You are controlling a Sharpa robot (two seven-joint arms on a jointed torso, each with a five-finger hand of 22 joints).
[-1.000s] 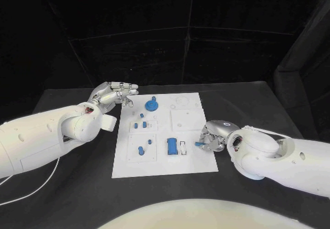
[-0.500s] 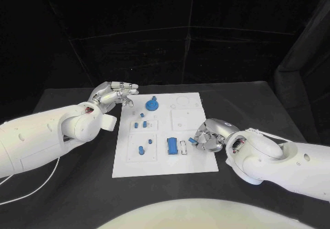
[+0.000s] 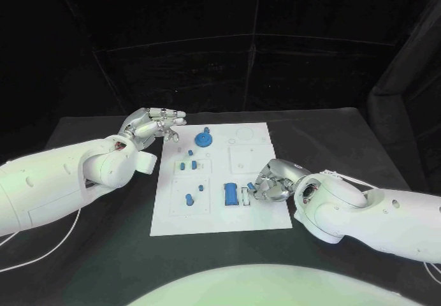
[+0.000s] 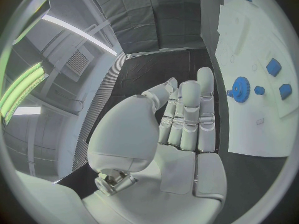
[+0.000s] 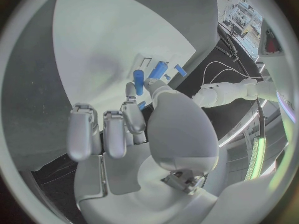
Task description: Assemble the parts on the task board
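The table (image 3: pixel 349 137) carries the board (image 3: pixel 257 213) at its middle. The left hand (image 3: pixel 151 124) hovers off the board's far left corner, fingers straight and together, holding nothing. The right hand (image 3: pixel 269 182) sits over the board's right edge, pinching a small blue part (image 3: pixel 251 187) beside the blue block (image 3: pixel 229 194). The gear (image 3: pixel 203 138) lies near the far edge, close to the left hand. Bare table lies beyond the far edge.

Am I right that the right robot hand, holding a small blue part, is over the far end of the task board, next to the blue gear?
Not quite: the head view shows the right robot hand with its small blue part at the task board's near right side; the blue gear is at the far end.
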